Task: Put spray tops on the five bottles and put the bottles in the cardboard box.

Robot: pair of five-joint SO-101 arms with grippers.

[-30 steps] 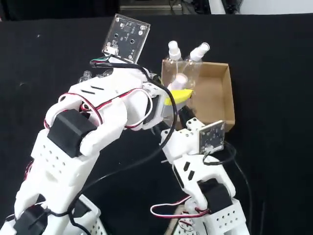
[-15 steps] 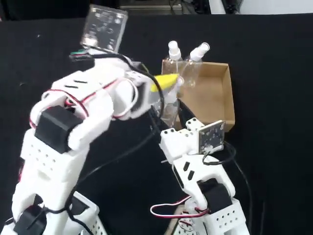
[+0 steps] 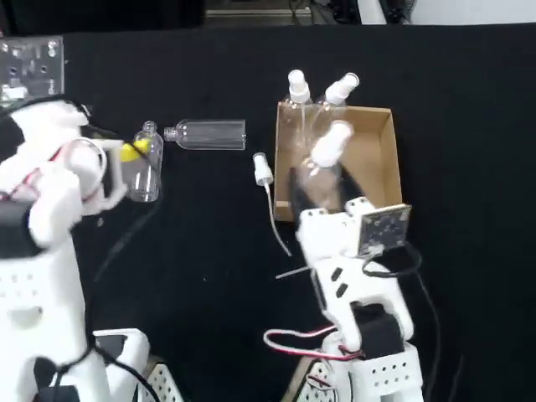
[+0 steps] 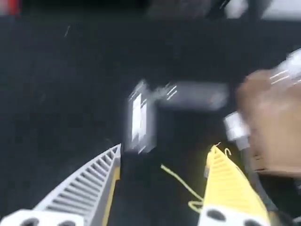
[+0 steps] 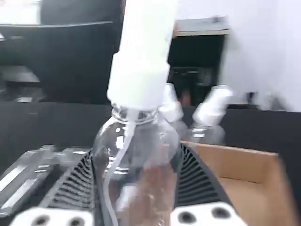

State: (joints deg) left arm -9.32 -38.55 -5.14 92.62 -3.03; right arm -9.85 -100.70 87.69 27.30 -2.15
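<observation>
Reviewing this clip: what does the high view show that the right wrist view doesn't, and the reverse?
High view adds: a loose spray top on the table and the open left gripper near an uncapped lying bottle. Right wrist view adds: the dip tube inside the held bottle. Shared: the right gripper shut on that bottle, two capped bottles, the cardboard box.

we see soft, even light from above on the black table [image 3: 469, 126], which swallows nearly every shadow. the white left arm [image 3: 42, 218] is bright and smeared at the edge of the high view. small glints sit on the lying bottles [image 3: 209, 134], and the cardboard box [image 3: 373, 167] is evenly lit inside. the left wrist view is streaked throughout. in the right wrist view the held bottle [image 5: 136, 146] carries pale highlights, its spray top [image 5: 141, 61] nearly washed out, and the bright wall [image 5: 263, 47] behind glares.
</observation>
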